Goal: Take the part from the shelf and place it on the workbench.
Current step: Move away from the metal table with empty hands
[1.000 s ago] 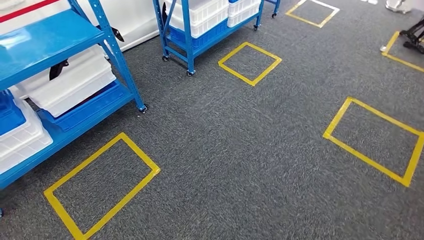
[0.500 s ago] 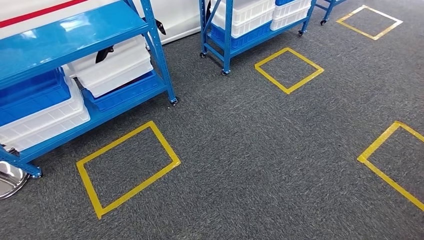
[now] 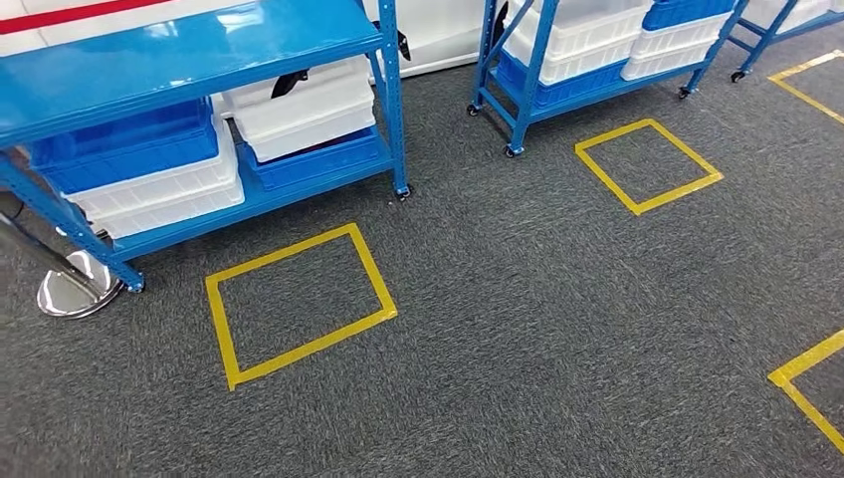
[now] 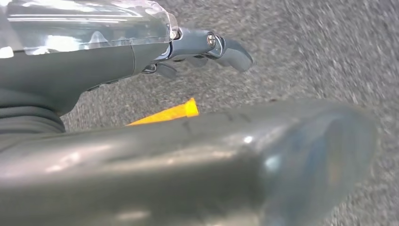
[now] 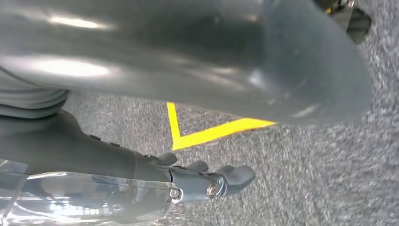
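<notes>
Both hands hang empty — left hand [image 4: 202, 47], right hand [image 5: 207, 181] — fingers loosely apart.

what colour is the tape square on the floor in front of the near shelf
Yellow. The tape square on the grey carpet shows best in the head view.

I've got head cam high, angled forward-down over grey carpet [image 3: 518, 329] toward blue shelf [image 3: 189, 50], both wrist cams close behind hanging hands, facing the floor, all three share carpet and yellow tape [image 5: 207, 134]

grey carpet [image 3: 557, 329], yellow tape squares [image 3: 299, 304]
</notes>
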